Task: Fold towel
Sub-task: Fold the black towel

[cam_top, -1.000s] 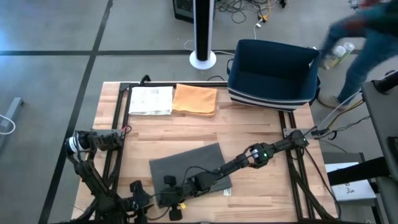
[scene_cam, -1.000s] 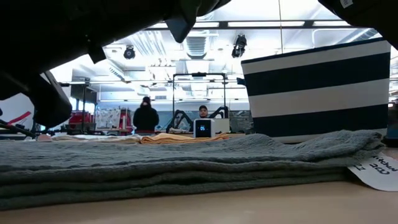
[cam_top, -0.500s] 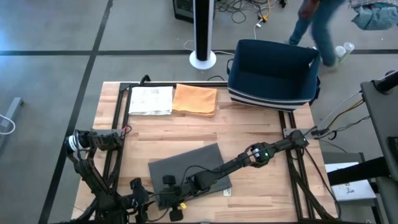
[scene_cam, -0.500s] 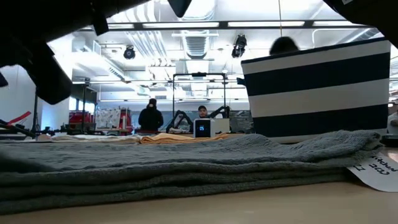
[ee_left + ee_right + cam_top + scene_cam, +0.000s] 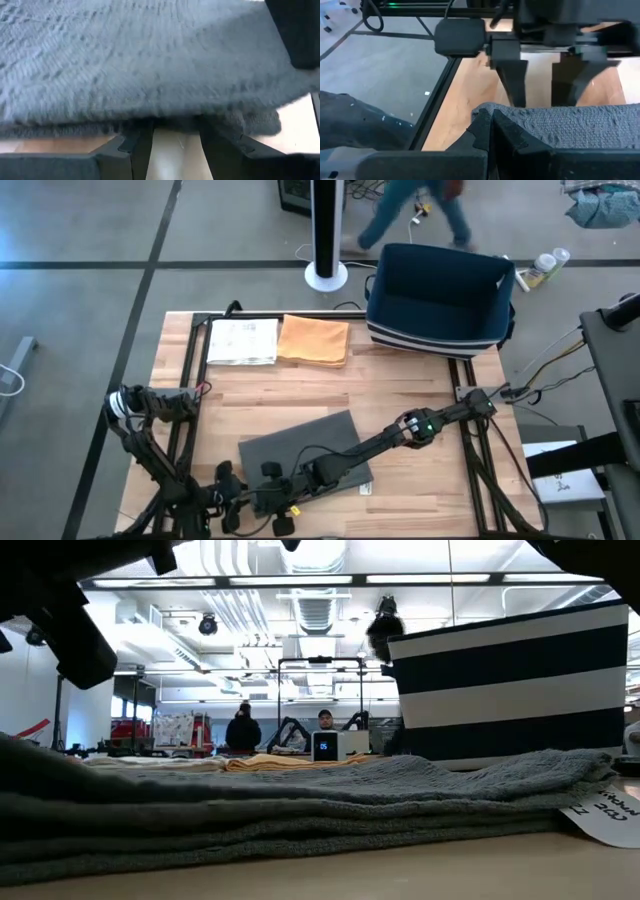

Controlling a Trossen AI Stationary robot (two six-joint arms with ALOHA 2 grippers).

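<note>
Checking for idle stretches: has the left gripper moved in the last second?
Yes. In the high view the left gripper has shifted slightly rightward along the near table edge, toward the grey towel's near-left corner. The right gripper stays shut there.

Both arms reach low at the desk's near edge — left gripper (image 5: 232, 498) with jaws parted, right gripper (image 5: 285, 492) stretched in from the right, jaws pinched fully together — facing each other.
</note>
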